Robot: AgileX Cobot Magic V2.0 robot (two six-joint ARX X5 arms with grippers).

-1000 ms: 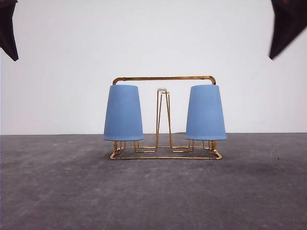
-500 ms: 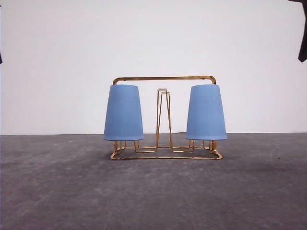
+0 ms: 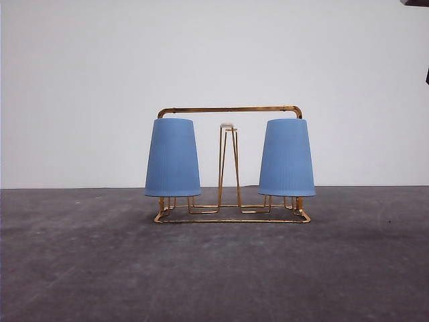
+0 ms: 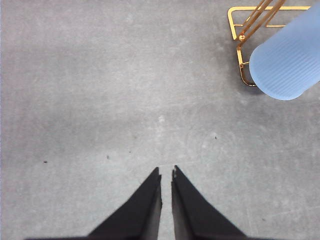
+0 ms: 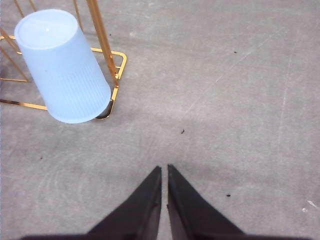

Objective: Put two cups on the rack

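Two light-blue ribbed cups sit upside down on the gold wire rack (image 3: 229,110), the left cup (image 3: 172,158) and the right cup (image 3: 287,158) each over a pair of outer prongs. A white-tipped middle prong pair (image 3: 228,127) is bare. My left gripper (image 4: 166,172) is shut, holding nothing, high over bare table beside the left cup (image 4: 287,65) and a rack corner (image 4: 235,17). The right gripper (image 5: 164,168) is also shut with nothing in it, above the table beside the right cup (image 5: 62,67) and the rack's base (image 5: 118,65).
The rack stands mid-table on a dark grey mottled surface (image 3: 214,268), with a plain white wall (image 3: 214,54) behind it. A dark bit of the right arm (image 3: 417,3) shows at the upper right corner of the front view.
Both grippers have closed, leaving the front view almost entirely. The right cup shifted very slightly on its prongs; the rack has not moved.
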